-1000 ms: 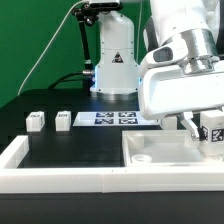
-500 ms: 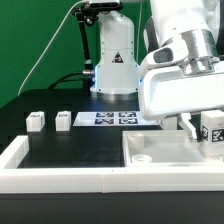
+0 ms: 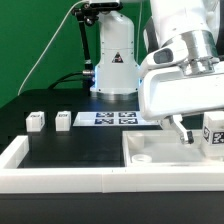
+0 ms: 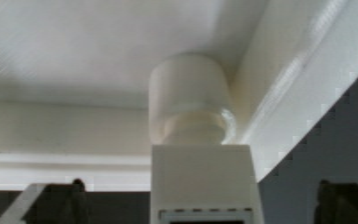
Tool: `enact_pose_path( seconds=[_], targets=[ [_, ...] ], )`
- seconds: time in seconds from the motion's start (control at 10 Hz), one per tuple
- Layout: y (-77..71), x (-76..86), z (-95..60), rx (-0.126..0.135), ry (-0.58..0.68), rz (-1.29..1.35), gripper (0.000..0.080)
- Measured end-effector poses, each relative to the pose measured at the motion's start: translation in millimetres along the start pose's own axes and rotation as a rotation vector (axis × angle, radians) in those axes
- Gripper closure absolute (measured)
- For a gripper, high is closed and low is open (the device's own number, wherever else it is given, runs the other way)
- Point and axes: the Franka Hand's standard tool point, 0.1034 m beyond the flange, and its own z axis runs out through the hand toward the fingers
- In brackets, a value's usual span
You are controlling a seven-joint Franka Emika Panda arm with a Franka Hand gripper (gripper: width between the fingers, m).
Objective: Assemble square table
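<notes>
You have bare table between the loose leg and the slab; the wall fences its near side. The other leg, between the fingers of the gripper, leaves a gap either side.

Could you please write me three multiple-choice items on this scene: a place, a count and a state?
1. Where is the marker board? A. on the dark table; B. on the slab; C. in the gripper.
2. How many loose legs stand to its left in the exterior view? A. none; B. two; C. four.
3. The gripper is: A. shut on a leg; B. out of view; C. open.
Answers: A, it lies flat there; B, two small tagged pieces; C, its fingers stand clear of the upright leg.
</notes>
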Motion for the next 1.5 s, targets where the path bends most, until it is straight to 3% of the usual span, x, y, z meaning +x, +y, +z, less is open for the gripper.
enact_pose_path(
  seconds=[0.2,0.5,0.6,1.0,1.2,1.4,1.5],
  targets=[
    [-0.1,0.5,-0.4,0.000,0.000,0.000,0.0151],
    [-4.0,18.7,-21.2,0.012,-0.040,-0.014,0.0151],
    [-3.1,18.9,-21.5,0.008,-0.026,-0.014,0.0151],
    [-10.1,11.4,-16.7,0.064,-0.291,0.001,0.0151],
    [-7.4,23.8,-19.8,0.082,-0.400,0.019,0.0151],
    [-5.0,21.3,-21.8,0.120,-0.571,0.021,0.0151],
    [-6.3,22.7,-21.0,0.128,-0.597,0.024,0.0151]
  ],
)
